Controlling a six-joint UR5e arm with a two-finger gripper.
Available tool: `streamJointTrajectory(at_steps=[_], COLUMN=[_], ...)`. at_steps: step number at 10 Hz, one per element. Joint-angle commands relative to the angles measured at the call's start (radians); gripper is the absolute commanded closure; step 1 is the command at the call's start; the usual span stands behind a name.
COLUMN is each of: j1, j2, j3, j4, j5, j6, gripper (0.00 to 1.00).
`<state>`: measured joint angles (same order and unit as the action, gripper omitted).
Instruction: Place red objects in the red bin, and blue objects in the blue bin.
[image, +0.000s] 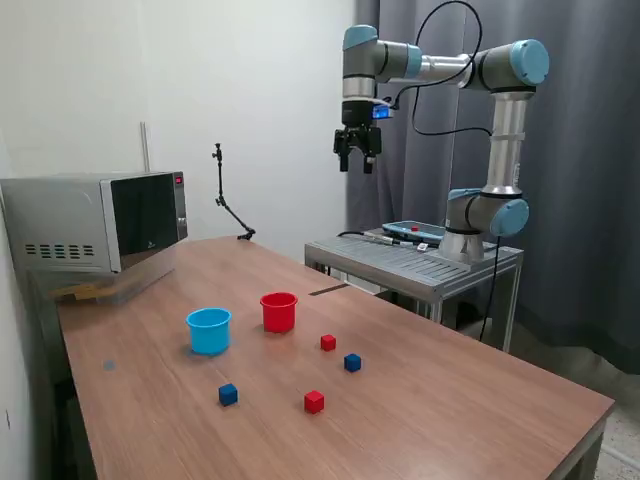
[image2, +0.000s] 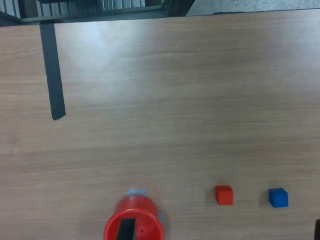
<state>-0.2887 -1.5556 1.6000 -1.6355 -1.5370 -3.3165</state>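
Observation:
The red cup (image: 279, 311) and the light blue cup (image: 209, 330) stand upright side by side on the wooden table (image: 450, 400). One red cube (image: 328, 342) and one dark blue cube (image: 352, 362) lie close together to the exterior view's right of the red cup. A second red cube (image: 314, 401) and a second blue cube (image: 228, 394) lie nearer the table's front. My gripper (image: 357, 162) hangs high above the table's far side, open and empty. The wrist view shows the red cup (image2: 133, 222), a red cube (image2: 224, 194) and a blue cube (image2: 278, 197); the gripper's black fingertips show at the bottom edge.
A microwave (image: 100, 220) sits at the table's far corner on the exterior view's left. A thin black stand (image: 225, 200) rises behind the table. The arm's metal base platform (image: 410, 262) adjoins the table's far side. A black tape strip (image2: 53, 75) lies on the wood.

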Motion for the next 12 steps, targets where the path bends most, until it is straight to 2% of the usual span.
streamJointTrajectory(at_steps=[1, 2, 3, 4, 5, 6, 8, 9, 10, 12], j1=[0.000, 0.000, 0.000, 0.009, 0.016, 0.034, 0.100, 0.121, 0.164, 0.198], j2=[0.002, 0.008, 0.035, 0.075, 0.109, 0.147, 0.224, 0.251, 0.281, 0.302], j3=[0.000, 0.000, 0.001, 0.005, 0.009, 0.021, 0.086, 0.107, 0.113, 0.130], j4=[-0.004, -0.007, -0.038, -0.068, -0.125, -0.170, -0.327, -0.364, -0.369, -0.424], j5=[0.000, 0.002, 0.027, 0.094, 0.109, 0.109, 0.094, 0.068, 0.049, 0.049], j6=[0.000, 0.002, 0.002, 0.000, 0.003, 0.032, 0.156, 0.226, 0.257, 0.282], gripper=[0.00, 0.00, 0.00, 0.00, 0.00, 0.00, 0.00, 0.00, 0.00, 0.00])
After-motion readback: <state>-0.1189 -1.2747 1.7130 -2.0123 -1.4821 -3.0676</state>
